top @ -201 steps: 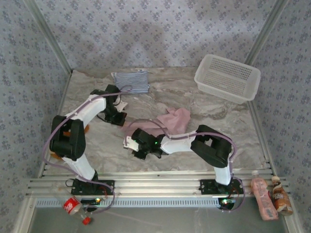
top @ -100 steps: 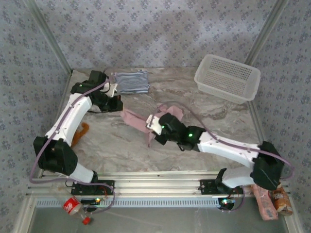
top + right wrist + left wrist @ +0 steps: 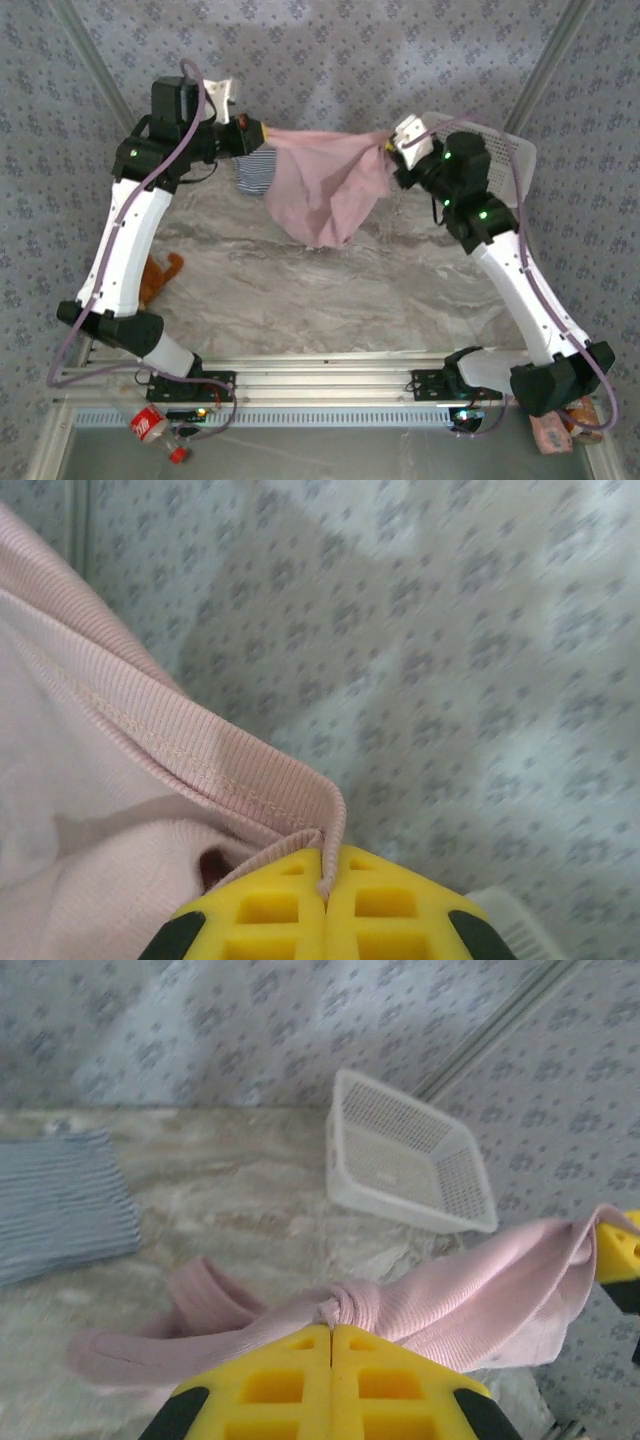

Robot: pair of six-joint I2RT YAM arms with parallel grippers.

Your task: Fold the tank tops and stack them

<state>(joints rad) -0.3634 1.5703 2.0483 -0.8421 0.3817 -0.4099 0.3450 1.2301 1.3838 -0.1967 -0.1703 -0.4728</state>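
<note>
The left hand (image 3: 330,1332) and right hand (image 3: 325,865) each pinch shut on a top edge of the pink tank top (image 3: 325,195), which hangs spread between them, unfolded. Below the left hand, the striped tank top (image 3: 60,1205) lies folded on the worktop (image 3: 250,1190). Roughly half done, I judge: the pink one awaits folding and stacking.

No writing, number or brand can be read anywhere. The red-and-white labelled bottle (image 3: 148,425) at the near left corner carries white markings, but they are too small and blurred to make out. The pink bottle (image 3: 553,436) at the near right corner is partly hidden and shows no readable label either.
</note>
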